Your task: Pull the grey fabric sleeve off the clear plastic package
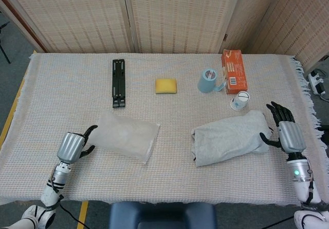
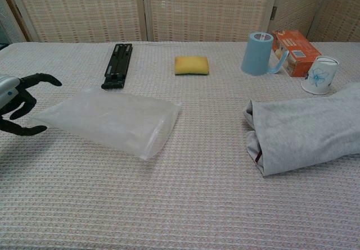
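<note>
Lying flat on the woven tablecloth [image 1: 169,188], the clear plastic package [image 1: 126,139] is being shown left of centre, well apart from the grey fabric sleeve [image 1: 229,138] at the right. The left hand [image 1: 73,145] is being held with fingers spread, released, beside the package. The right hand [image 1: 287,132] is being held splayed beside the sleeve, grasping nothing.

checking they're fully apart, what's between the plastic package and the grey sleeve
Nothing: only bare woven tablecloth lies between the clear plastic package and the grey fabric sleeve. Both the head and chest views show the gap.
</note>
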Tool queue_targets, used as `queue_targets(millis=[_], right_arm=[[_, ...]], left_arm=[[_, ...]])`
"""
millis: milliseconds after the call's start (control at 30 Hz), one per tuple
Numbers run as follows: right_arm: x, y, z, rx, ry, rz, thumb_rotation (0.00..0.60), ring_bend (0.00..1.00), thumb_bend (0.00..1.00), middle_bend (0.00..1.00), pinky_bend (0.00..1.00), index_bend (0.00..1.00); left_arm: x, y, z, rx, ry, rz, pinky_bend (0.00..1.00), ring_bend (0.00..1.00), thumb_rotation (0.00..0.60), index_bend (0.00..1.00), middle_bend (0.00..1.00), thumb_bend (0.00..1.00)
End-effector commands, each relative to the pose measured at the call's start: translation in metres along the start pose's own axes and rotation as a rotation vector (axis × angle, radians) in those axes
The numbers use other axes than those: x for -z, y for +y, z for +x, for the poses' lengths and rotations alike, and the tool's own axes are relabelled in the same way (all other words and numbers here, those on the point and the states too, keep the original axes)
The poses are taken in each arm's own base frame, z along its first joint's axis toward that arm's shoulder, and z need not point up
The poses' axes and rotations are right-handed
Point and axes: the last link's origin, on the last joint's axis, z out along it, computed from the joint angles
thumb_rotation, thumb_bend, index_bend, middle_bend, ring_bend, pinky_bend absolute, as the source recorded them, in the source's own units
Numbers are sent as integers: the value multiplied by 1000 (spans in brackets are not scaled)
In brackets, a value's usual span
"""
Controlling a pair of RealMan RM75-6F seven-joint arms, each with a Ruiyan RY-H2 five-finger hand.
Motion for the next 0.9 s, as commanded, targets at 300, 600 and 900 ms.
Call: queue_targets(millis=[300, 600, 900], right_arm=[[54, -31, 12, 311, 13, -15, 600, 0, 99, 0, 0, 0], [68, -32, -1, 331, 41, -21, 600, 0, 98, 0, 0, 0], [65, -30, 0, 320, 40, -32, 600, 0, 97, 0, 0, 0]], left_arm=[[17, -12, 75, 146, -353, 137, 244, 128, 600, 133, 219, 133], [75, -40, 85, 7, -129, 269, 168, 92, 600, 167, 194, 145], [79, -44, 88, -23, -131, 255, 165, 89, 600, 191, 195, 153]])
